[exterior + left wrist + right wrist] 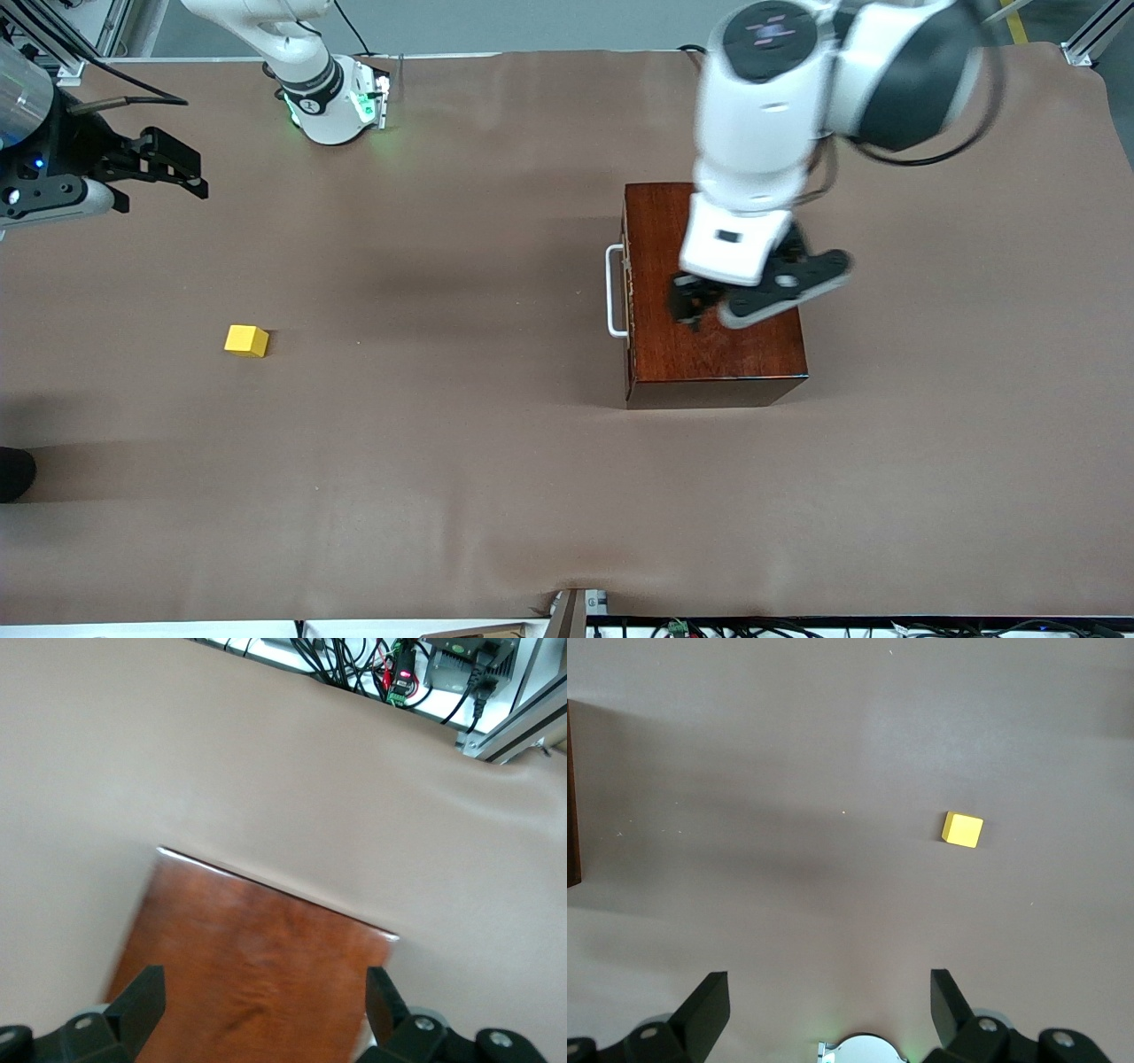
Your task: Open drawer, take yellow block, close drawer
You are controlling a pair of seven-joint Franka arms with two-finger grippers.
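Drawer [627,292] sitting shut in wooden box [709,354], white handle [613,291] facing the right arm's end of the table. Yellow block [246,340] lying on brown cloth [443,443], well apart from box, toward right arm's end. Left gripper [695,306] hovering over box top, fingers [142,1001] spread wide, empty. Right gripper [182,168] waiting over cloth at table edge, fingers [709,1005] wide apart, empty.

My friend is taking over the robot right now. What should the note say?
Left pincer: open, empty, over the wooden box.
Right pincer: open, empty, waiting at the right arm's end of the table.
Drawer: shut, white handle untouched.
Yellow block: on the table toward the right arm's end, apart from the box, not in any pincer.
Done: block is out, drawer shut.
Left: nothing obvious; maybe just park the arms.
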